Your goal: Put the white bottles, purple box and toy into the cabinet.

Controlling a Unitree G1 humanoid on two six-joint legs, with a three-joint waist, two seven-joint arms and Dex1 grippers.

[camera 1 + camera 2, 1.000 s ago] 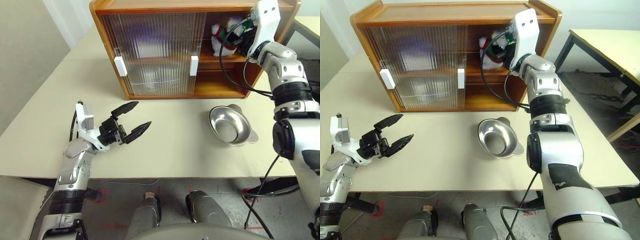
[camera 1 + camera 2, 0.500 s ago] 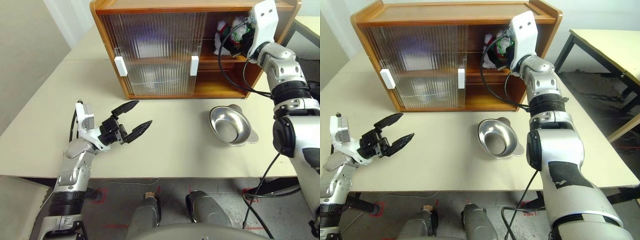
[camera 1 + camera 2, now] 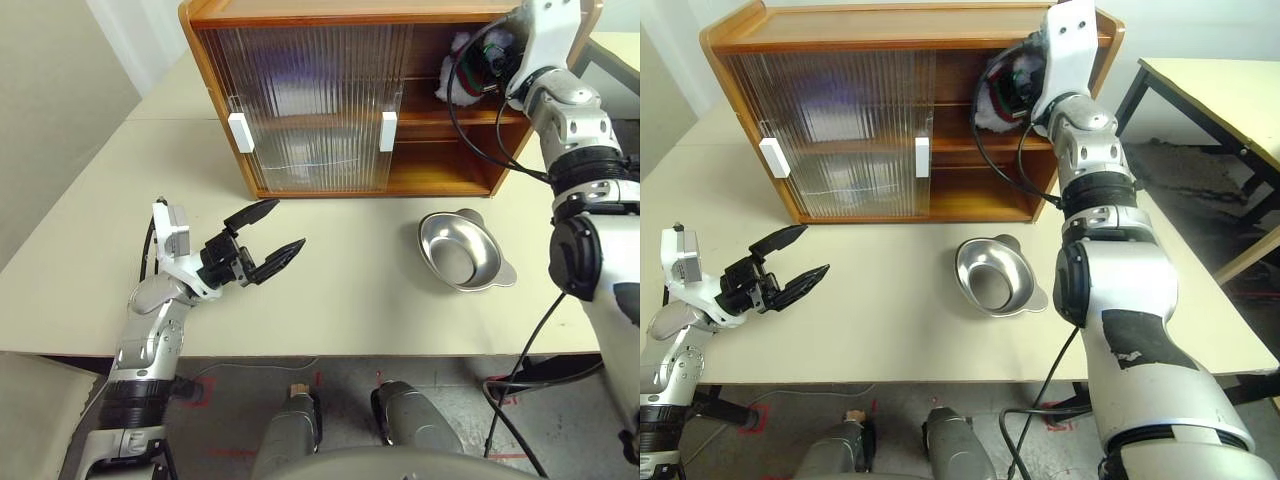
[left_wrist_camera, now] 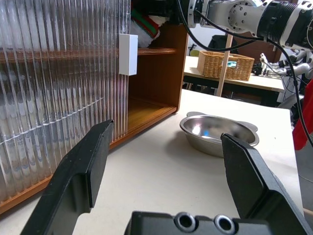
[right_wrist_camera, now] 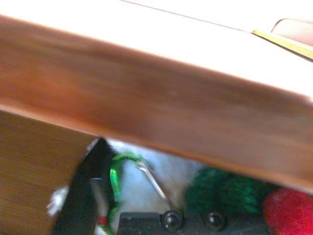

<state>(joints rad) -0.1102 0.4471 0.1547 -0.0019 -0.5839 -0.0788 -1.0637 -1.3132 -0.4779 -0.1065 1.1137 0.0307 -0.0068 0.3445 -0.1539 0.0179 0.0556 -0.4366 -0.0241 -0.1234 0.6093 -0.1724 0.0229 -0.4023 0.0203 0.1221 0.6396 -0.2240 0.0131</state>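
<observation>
Right end effector [image 3: 1012, 82] lifted toy [image 3: 458, 72] higher in cabinet [image 3: 330, 15]; grip, toy orientation unclear.

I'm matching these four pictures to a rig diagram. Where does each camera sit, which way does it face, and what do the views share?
Left eye and right eye: on the head, looking forward and down over the table; both arms show, but only the left claw shows plainly.
Left wrist: on the left arm, looking along its open fingers toward the cabinet and the steel bowl; the right arm shows too.
Right wrist: looking under the cabinet's top board at the toy.
Shared: cabinet and toy appear in all.
</observation>
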